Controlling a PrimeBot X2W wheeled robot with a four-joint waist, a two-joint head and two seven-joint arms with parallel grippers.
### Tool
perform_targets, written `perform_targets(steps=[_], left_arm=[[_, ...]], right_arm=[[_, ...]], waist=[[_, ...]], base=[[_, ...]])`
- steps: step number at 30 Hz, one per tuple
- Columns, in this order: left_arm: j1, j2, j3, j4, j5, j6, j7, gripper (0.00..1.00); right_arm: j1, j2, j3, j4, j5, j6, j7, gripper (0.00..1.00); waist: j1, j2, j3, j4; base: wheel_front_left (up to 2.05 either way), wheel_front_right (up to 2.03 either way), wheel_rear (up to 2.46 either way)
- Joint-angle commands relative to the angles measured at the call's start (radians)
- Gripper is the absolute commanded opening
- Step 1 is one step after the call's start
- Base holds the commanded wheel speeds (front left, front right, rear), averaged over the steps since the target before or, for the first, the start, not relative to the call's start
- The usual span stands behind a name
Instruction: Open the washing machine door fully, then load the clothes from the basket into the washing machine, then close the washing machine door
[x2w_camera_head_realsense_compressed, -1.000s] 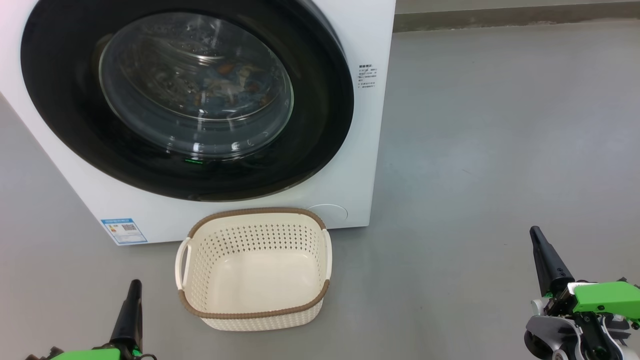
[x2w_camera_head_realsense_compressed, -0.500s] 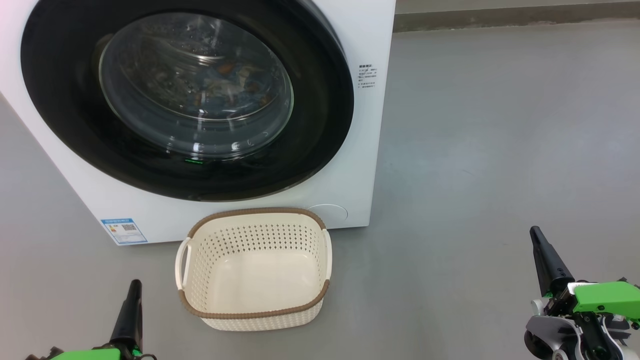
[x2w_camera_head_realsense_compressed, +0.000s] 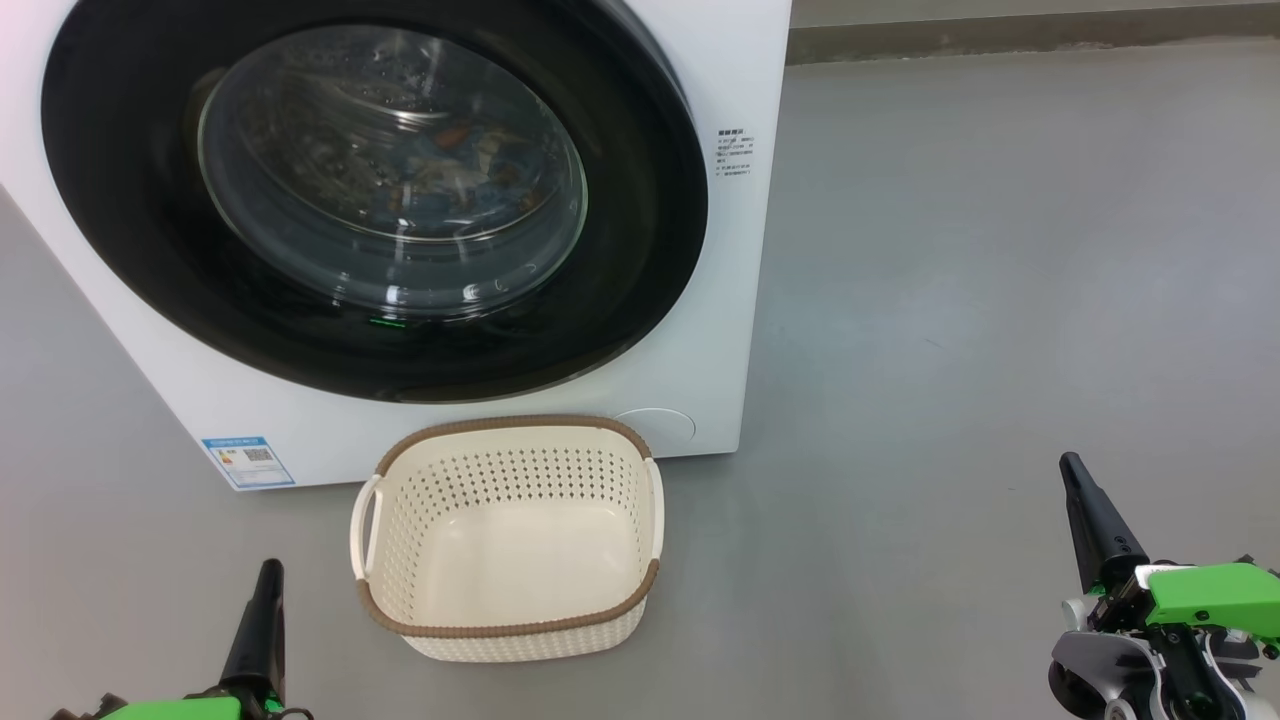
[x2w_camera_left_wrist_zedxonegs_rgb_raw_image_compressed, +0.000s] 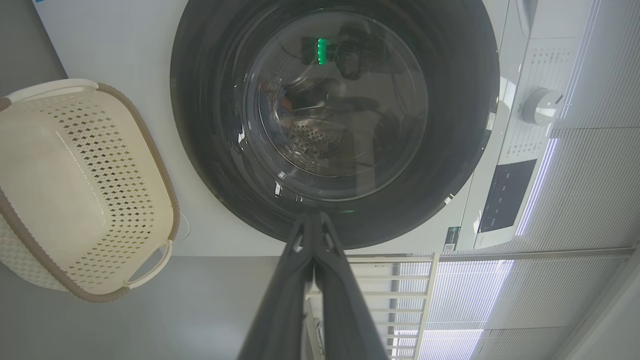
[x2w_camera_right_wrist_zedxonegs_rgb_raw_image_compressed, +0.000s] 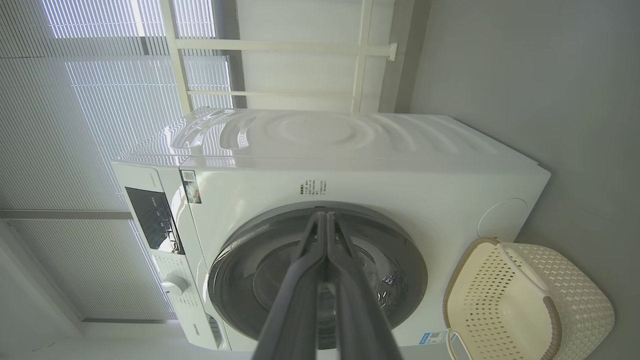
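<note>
Delta vs earlier frames: only the clothes (x2w_camera_head_realsense_compressed: 470, 165) behind the glass look slightly reshuffled. Pincers, basket and machine are unchanged.

Around the washing machine (x2w_camera_head_realsense_compressed: 720, 300):
- Grey floor (x2w_camera_head_realsense_compressed: 1000, 250) lies off its right side, and blinds (x2w_camera_right_wrist_zedxonegs_rgb_raw_image_compressed: 75, 100) hang behind it.
- A blue label (x2w_camera_head_realsense_compressed: 247, 461) sits at the front's lower left and a round cap (x2w_camera_head_realsense_compressed: 655, 425) at the lower right.
- A knob (x2w_camera_left_wrist_zedxonegs_rgb_raw_image_compressed: 541, 105) and a dark panel (x2w_camera_left_wrist_zedxonegs_rgb_raw_image_compressed: 502, 195) are on the top strip.
- The basket (x2w_camera_head_realsense_compressed: 510, 425) stands on the floor right at the machine's front, below the door, between the machine and the pincers. Its bare bottom shows; can't tell whether it touches the front.

The washing machine door (x2w_camera_head_realsense_compressed: 130, 250) is a glossy black ring with a bulging clear porthole. It is shut against the machine's front, with a green glint near its lower edge. The clothes show through the glass as blue fabric with orange-brown patches, inside the drum.

The left pincer (x2w_camera_head_realsense_compressed: 268, 572) is low in front of the machine, left of the basket, fingers pressed together and gripping nothing. The right pincer (x2w_camera_head_realsense_compressed: 1072, 465) is out past the machine's right side, likewise closed and empty. Both point toward the machine and are well apart from the door.
</note>
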Motion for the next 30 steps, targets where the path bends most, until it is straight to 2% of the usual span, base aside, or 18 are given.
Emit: perform_targets(steps=[1, 30], left_arm=[[-0.046, 0.009, 0.033, -0.020, -0.007, -0.007, 0.007, 0.00], [-0.046, 0.009, 0.033, -0.020, -0.007, -0.007, 0.007, 0.00]], right_arm=[[-0.004, -0.009, 0.018, -0.030, 0.002, 0.002, 0.005, 0.00], [-0.004, -0.009, 0.018, -0.030, 0.002, 0.002, 0.005, 0.00]], waist=[[0.0000, 0.0000, 0.000, 0.000], [0.0000, 0.0000, 0.000, 0.000]], base=[[0.00, 0.00, 0.00], [0.00, 0.00, 0.00]])
